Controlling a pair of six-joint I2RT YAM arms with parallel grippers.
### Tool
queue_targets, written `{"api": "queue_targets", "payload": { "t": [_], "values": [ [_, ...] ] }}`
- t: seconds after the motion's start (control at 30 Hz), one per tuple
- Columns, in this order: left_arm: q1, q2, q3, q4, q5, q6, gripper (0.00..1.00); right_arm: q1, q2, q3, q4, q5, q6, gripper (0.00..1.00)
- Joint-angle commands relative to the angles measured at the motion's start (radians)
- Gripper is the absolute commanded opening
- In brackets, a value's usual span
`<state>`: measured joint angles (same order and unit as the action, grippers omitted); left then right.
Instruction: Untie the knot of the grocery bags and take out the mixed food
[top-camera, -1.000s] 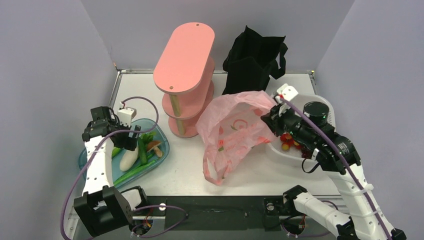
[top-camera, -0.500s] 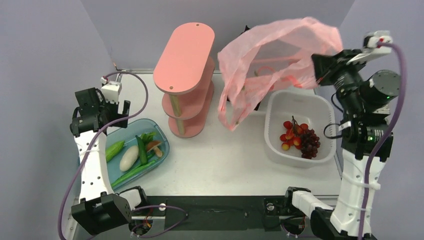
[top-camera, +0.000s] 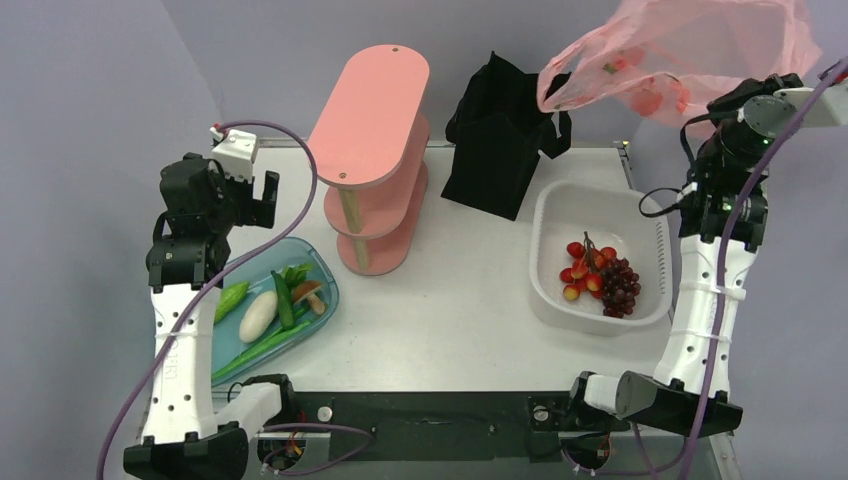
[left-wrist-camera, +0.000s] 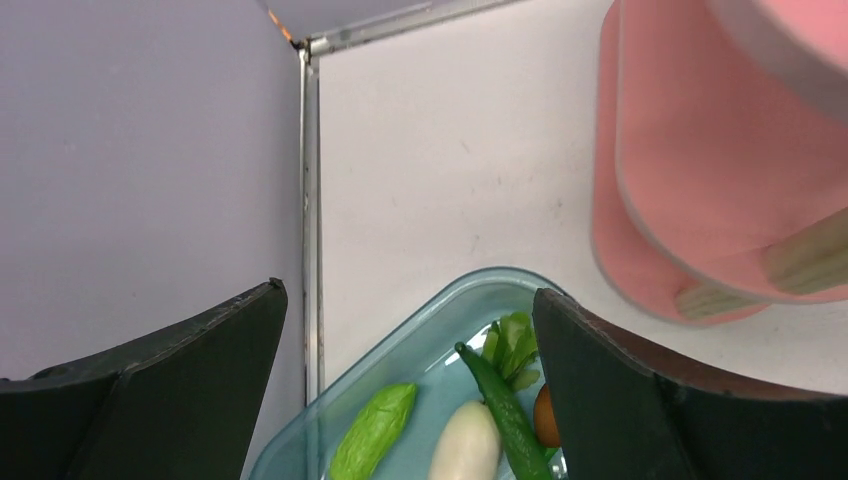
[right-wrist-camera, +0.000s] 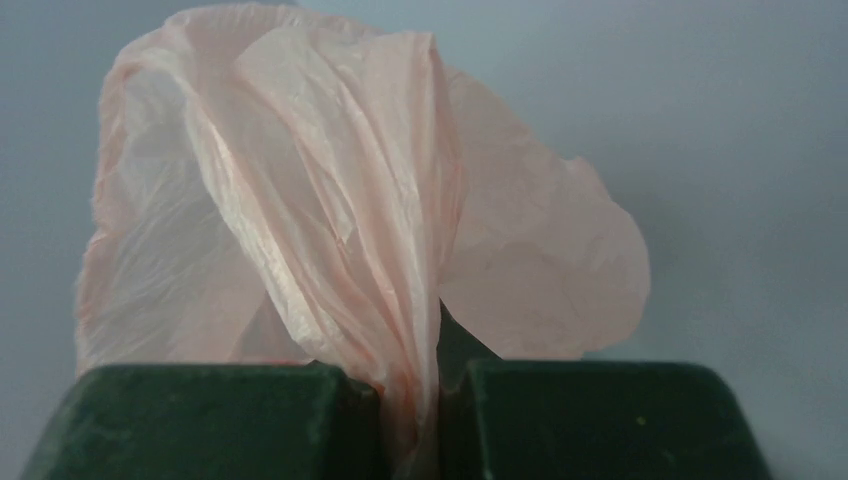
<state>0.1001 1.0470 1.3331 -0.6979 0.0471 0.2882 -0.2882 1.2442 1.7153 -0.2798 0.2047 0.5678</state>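
Top external view puts the pink bag (top-camera: 690, 55) high in the air at the far right, out past the edge of the surface (top-camera: 450, 320), billowing leftward from the right end effector (right-wrist-camera: 412, 395). The right wrist view shows that end effector's fingers pressed together on a gathered fold of the film. The grape bunch (top-camera: 622, 287) and small red and yellow fruits (top-camera: 580, 275) lie in the white basin (top-camera: 548, 215) beside that arm. The white oblong vegetable (top-camera: 258, 315) and leafy greens (top-camera: 295, 273) lie in the blue tray (top-camera: 325, 290), below the left end effector (left-wrist-camera: 408, 290), which is spread wide and holds nothing. What remains, as I read it, is the black tote (top-camera: 500, 140). It stands upright at the back of the surface between the pink shelf stand (top-camera: 368, 120) and the basin, loop handles at its top. From the right end effector it lies to the left and well below; from the left one it sits far across, behind the stand — so the right arm is nearer, once it lets the pink bag go.
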Motion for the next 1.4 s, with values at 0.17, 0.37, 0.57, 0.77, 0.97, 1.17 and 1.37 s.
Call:
{"api": "queue_targets", "payload": {
  "t": [0.17, 0.37, 0.57, 0.77, 0.97, 1.17, 1.37],
  "values": [
    [-0.091, 0.01, 0.186, 0.09, -0.076, -0.066, 0.93, 0.065, 0.119, -0.038, -0.011, 0.577, 0.107, 0.0],
    [-0.152, 0.028, 0.236, 0.076, -0.058, -0.078, 0.92, 0.019, 0.232, -0.078, 0.063, 0.421, 0.144, 0.0],
    [-0.178, 0.027, 0.245, 0.054, -0.068, -0.075, 0.91, -0.006, 0.406, -0.012, 0.108, 0.248, 0.099, 0.09],
    [-0.198, 0.022, 0.251, 0.03, -0.073, -0.079, 0.91, 0.002, 0.461, 0.016, 0.127, 0.108, 0.014, 0.56],
    [-0.21, 0.02, 0.226, 0.018, -0.069, -0.083, 0.89, 0.019, 0.373, -0.007, 0.089, 0.019, -0.164, 0.76],
    [-0.221, 0.023, 0.203, 0.037, -0.055, -0.128, 0.89, 0.025, 0.242, -0.066, 0.071, -0.325, -0.354, 0.84],
    [-0.234, 0.037, 0.214, 0.04, -0.021, -0.133, 0.89, 0.209, 0.197, -0.025, -0.113, -0.619, -0.668, 0.85]
  ]
}}
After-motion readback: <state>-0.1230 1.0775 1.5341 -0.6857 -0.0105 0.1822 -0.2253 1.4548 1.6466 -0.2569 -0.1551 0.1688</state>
